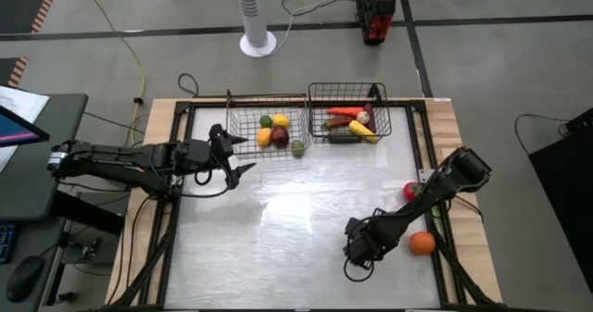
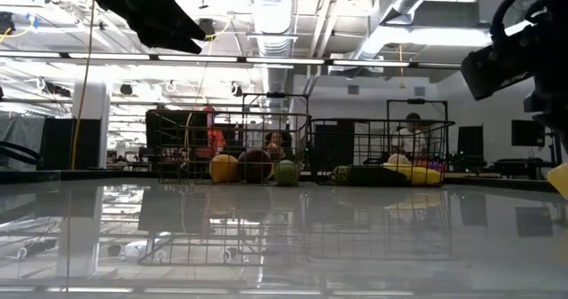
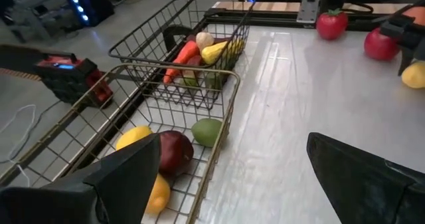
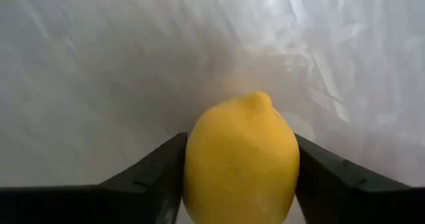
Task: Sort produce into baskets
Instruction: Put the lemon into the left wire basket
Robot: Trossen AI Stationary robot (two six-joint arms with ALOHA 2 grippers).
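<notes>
My right gripper [image 1: 357, 253] is over the near right part of the table, shut on a yellow lemon [image 4: 242, 156]. My left gripper [image 1: 243, 155] is open and empty, just near of the lighter wire basket [image 1: 243, 119]. That basket holds round yellow, maroon and green produce [image 3: 174, 151]. The darker wire basket [image 1: 320, 94] beside it holds long red, yellow and green produce [image 1: 350, 123]. A red tomato [image 1: 410, 192] and an orange [image 1: 422, 243] lie on the table's right side. My right gripper pinches the lemon between its two fingers, one on each of its broad sides [image 4: 192, 164]. The fingers point down at the table from above. The lemon's pointed tip [image 4: 257, 100] faces away from the wrist. In the low view only the lemon's edge shows, at the right border.
The two baskets stand side by side at the table's far edge. The white tabletop [image 1: 296, 229] between the arms is bare. A second red round fruit [image 3: 380, 44] shows near the tomato [image 3: 331, 23] in the left wrist view. A raised frame [image 1: 435, 145] runs along the table's edges.
</notes>
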